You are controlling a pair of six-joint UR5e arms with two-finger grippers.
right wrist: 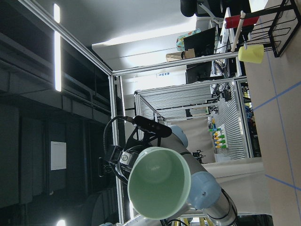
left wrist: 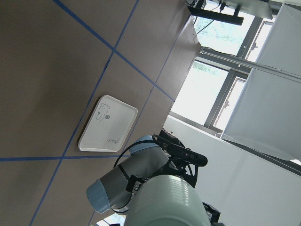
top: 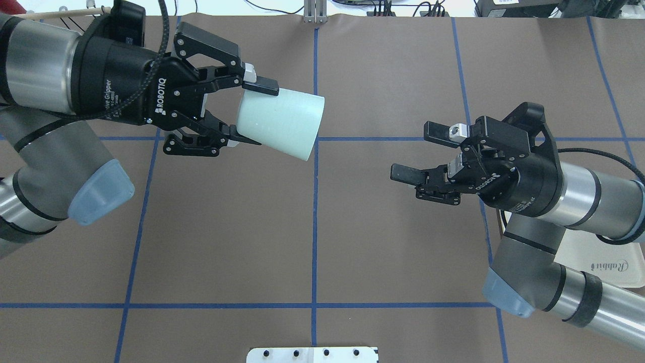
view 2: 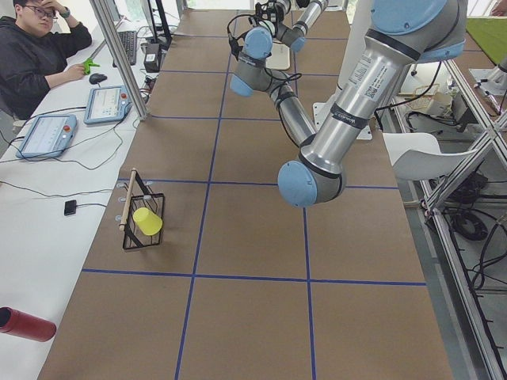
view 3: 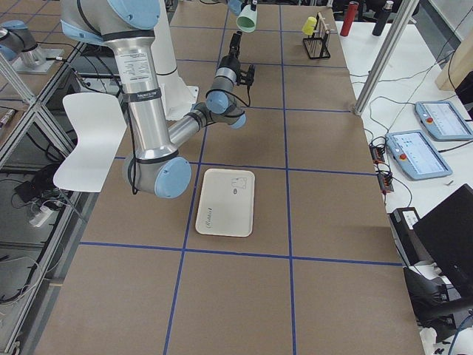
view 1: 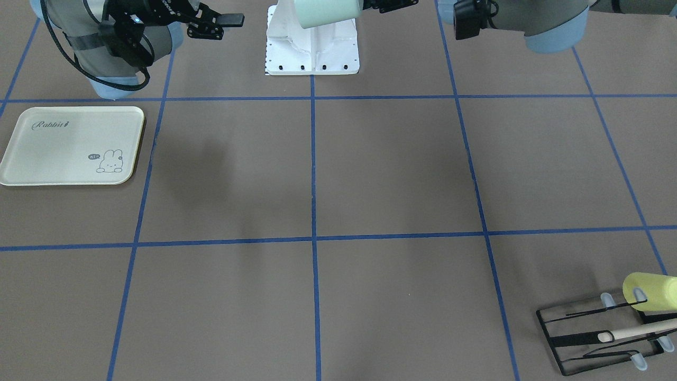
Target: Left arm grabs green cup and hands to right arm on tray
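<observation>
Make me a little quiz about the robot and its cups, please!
1. True or false: the green cup stands on the tray.
2. Where is the yellow cup? A: on the tray. B: on the black wire rack. C: on the bare table.
3. Fill in: the right arm has its jaws ____ (open or shut).

Key:
1. False: the left arm holds it in the air in its jaws.
2. B.
3. Open.
</observation>
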